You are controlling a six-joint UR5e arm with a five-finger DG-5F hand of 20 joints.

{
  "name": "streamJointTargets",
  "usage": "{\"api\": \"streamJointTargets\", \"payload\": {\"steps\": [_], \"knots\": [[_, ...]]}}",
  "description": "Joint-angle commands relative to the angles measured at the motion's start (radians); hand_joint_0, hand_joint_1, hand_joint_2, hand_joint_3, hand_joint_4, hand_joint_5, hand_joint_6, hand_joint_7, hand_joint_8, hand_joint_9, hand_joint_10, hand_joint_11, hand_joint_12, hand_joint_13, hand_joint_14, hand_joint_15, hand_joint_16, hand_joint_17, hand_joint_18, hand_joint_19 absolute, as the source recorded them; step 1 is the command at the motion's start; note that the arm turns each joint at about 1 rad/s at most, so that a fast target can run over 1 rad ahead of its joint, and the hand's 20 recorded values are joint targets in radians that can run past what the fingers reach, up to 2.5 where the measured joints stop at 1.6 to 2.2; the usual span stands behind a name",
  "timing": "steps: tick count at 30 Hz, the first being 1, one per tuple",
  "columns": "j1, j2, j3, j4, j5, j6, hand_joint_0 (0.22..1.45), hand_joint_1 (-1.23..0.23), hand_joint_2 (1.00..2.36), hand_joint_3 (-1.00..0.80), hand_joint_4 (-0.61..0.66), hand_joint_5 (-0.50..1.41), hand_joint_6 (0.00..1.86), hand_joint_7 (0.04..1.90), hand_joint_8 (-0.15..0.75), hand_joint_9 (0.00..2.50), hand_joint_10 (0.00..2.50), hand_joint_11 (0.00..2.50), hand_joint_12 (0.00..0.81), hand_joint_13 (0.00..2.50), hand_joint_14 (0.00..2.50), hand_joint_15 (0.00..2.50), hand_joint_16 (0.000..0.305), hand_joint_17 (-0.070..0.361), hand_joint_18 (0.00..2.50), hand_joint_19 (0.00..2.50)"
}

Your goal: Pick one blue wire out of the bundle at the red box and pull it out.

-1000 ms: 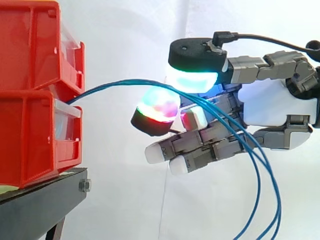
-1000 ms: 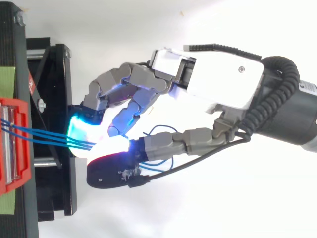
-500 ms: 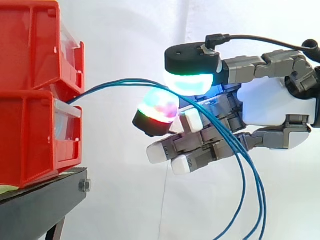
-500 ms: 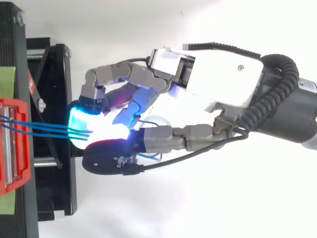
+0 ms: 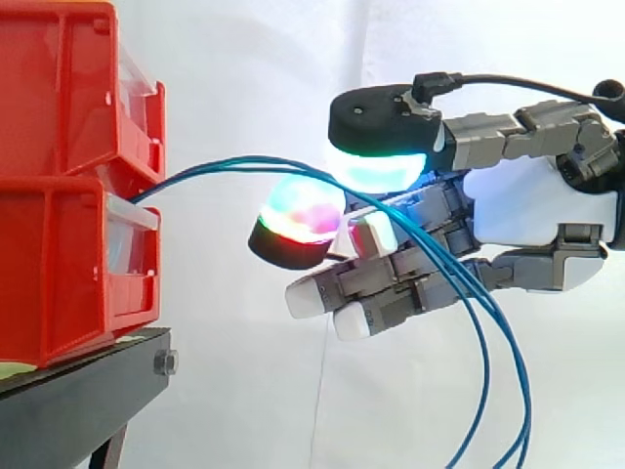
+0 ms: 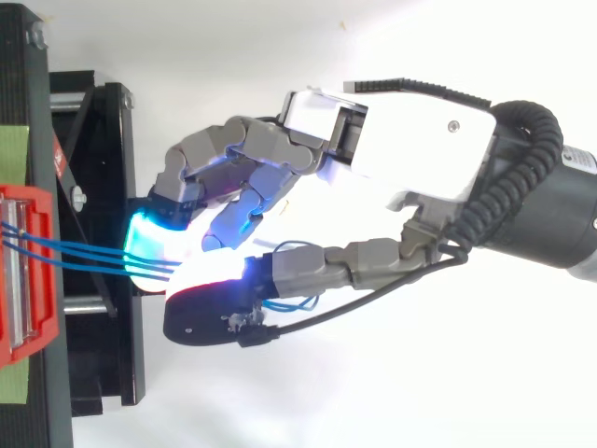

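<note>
Several thin blue wires [image 5: 215,168] leave the slot between the two stacked red boxes [image 5: 68,274] and arch right to my hand [image 5: 537,210]. They pass between a cyan-glowing upper pad [image 5: 376,166] and a green-and-red glowing lower pad [image 5: 298,220], which close on them. Past the pinch the wires run over the curled lower fingers and hang down in loops toward the bottom right. In the top view the wires [image 6: 84,257] cross from the red box [image 6: 23,271] into the glowing pads of the hand [image 6: 410,140]. I cannot tell how many strands are pinched.
The red boxes sit on a black stand [image 5: 78,401] at the left, with its frame [image 6: 103,187] below the wires in the top view. A white curtain is behind. Free room lies to the right of the boxes, around the arm.
The hand has opened slightly with the pads still on the wires. The hanging loops have swung, and the lower pad sits a little further left.
</note>
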Motion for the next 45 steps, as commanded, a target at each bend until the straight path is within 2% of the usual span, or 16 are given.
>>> {"api": "streamJointTargets", "payload": {"steps": [1,7,11,13,15,16,20,21,24,25,28,31,34,36,41,45], "knots": [[0.000,0.000,0.000,0.001,-0.001,0.000,0.69,-0.89,1.02,-0.16,0.32,-0.16,0.83,0.63,0.256,1.03,0.03,0.89,0.365,0.58,0.02,0.38,0.056,0.127,0.48,0.49],[0.000,0.000,0.000,0.001,-0.001,0.000,0.68,-0.93,1.02,-0.29,0.36,-0.16,0.85,0.62,0.255,1.03,0.03,0.89,0.364,0.58,0.02,0.38,0.056,0.127,0.48,0.50],[0.000,0.000,0.000,0.001,-0.007,0.002,0.66,-0.93,1.02,-0.28,0.36,-0.16,0.85,0.64,0.250,1.03,0.03,0.88,0.365,0.58,0.02,0.37,0.057,0.128,0.48,0.51],[-0.002,0.000,0.000,0.001,-0.010,0.000,0.63,-0.90,1.02,-0.18,0.33,-0.16,0.84,0.74,0.251,1.04,0.03,0.82,0.366,0.58,0.02,0.37,0.057,0.128,0.48,0.52],[-0.002,0.000,0.000,0.001,-0.010,0.002,0.62,-0.82,1.02,-0.13,0.35,-0.15,0.82,0.73,0.261,1.05,0.03,0.76,0.384,0.60,0.02,0.37,0.061,0.138,0.50,0.52],[-0.002,0.000,0.000,0.001,-0.010,0.002,0.61,-0.79,1.01,-0.08,0.36,-0.13,0.77,0.82,0.275,1.07,0.02,0.69,0.399,0.61,0.02,0.36,0.065,0.147,0.52,0.51],[-0.002,0.000,0.000,0.001,-0.010,0.002,0.61,-0.74,1.01,-0.05,0.40,-0.10,0.68,0.95,0.288,1.09,0.02,0.63,0.416,0.63,0.01,0.36,0.070,0.157,0.53,0.52],[-0.002,0.000,0.000,0.001,-0.010,0.000,0.62,-0.67,1.00,-0.04,0.42,-0.07,0.60,1.08,0.287,1.10,0.02,0.60,0.421,0.63,0.01,0.36,0.071,0.159,0.53,0.52],[-0.002,0.000,0.000,0.001,-0.010,0.002,0.63,-0.65,1.00,-0.04,0.42,-0.06,0.56,1.14,0.284,1.11,0.02,0.59,0.418,0.63,0.01,0.36,0.070,0.158,0.52,0.53],[-0.002,0.000,0.000,0.001,-0.010,0.002,0.62,-0.69,1.01,-0.04,0.38,-0.07,0.56,1.16,0.287,1.11,0.02,0.64,0.418,0.63,0.02,0.36,0.069,0.155,0.52,0.53],[-0.003,0.000,0.000,0.001,-0.012,0.002,0.62,-0.79,1.01,-0.11,0.30,-0.12,0.73,0.86,0.272,1.08,0.03,0.74,0.404,0.62,0.02,0.37,0.065,0.145,0.50,0.53],[-0.003,0.000,0.000,0.001,-0.010,0.002,0.62,-0.84,1.02,-0.22,0.27,-0.16,0.82,0.73,0.245,1.07,0.03,0.84,0.369,0.59,0.02,0.38,0.057,0.128,0.45,0.55],[-0.003,0.000,0.000,0.001,-0.010,0.002,0.61,-0.89,1.01,-0.38,0.25,-0.15,0.85,0.72,0.248,1.11,0.03,0.86,0.367,0.60,0.02,0.38,0.056,0.127,0.46,0.55],[-0.003,0.000,0.000,0.001,-0.010,0.002,0.61,-0.87,1.00,-0.44,0.22,-0.13,0.85,0.78,0.247,1.16,0.03,0.86,0.363,0.62,0.02,0.39,0.056,0.126,0.47,0.55],[-0.005,0.000,0.000,0.001,-0.014,0.002,0.62,-0.86,1.00,-0.45,0.19,-0.11,0.84,0.82,0.247,1.18,0.03,0.83,0.359,0.63,0.02,0.39,0.055,0.123,0.48,0.54],[-0.003,0.000,0.000,0.001,-0.020,0.002,0.66,-0.89,1.01,-0.42,0.09,-0.12,0.85,0.83,0.243,1.17,0.03,0.83,0.357,0.63,0.02,0.37,0.055,0.123,0.51,0.53]]}}
